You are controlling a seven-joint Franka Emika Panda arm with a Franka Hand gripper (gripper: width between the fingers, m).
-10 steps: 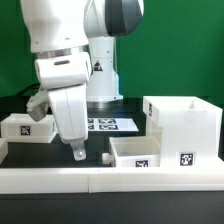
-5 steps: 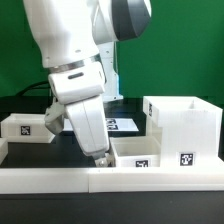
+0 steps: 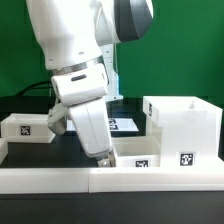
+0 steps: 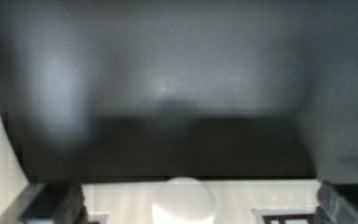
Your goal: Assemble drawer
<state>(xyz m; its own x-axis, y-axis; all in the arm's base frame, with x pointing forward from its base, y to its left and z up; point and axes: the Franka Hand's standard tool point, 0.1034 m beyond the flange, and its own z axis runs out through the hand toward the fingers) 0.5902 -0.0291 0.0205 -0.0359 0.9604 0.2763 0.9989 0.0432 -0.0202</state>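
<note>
The drawer's tall white shell (image 3: 185, 125) stands at the exterior view's right, with a tag on its front. One small tray (image 3: 137, 153) lies just left of it, and a second tray (image 3: 24, 127) lies at the far left. My gripper (image 3: 103, 160) hangs low over the black table, its fingertips right at the left wall of the middle tray. In the wrist view my gripper (image 4: 190, 205) has dark fingers (image 4: 55, 204) wide apart at the frame's corners. A blurred white surface (image 4: 194, 195) shows between them. The jaws hold nothing.
The long low white border rail (image 3: 60, 180) runs along the front of the table. The marker board (image 3: 122, 124) lies flat behind the arm, partly hidden by it. A green wall is at the back.
Over the last second my gripper moved toward the exterior view's right and down to the middle tray's left wall. Since half a second ago it has barely moved. The parts have not moved.
</note>
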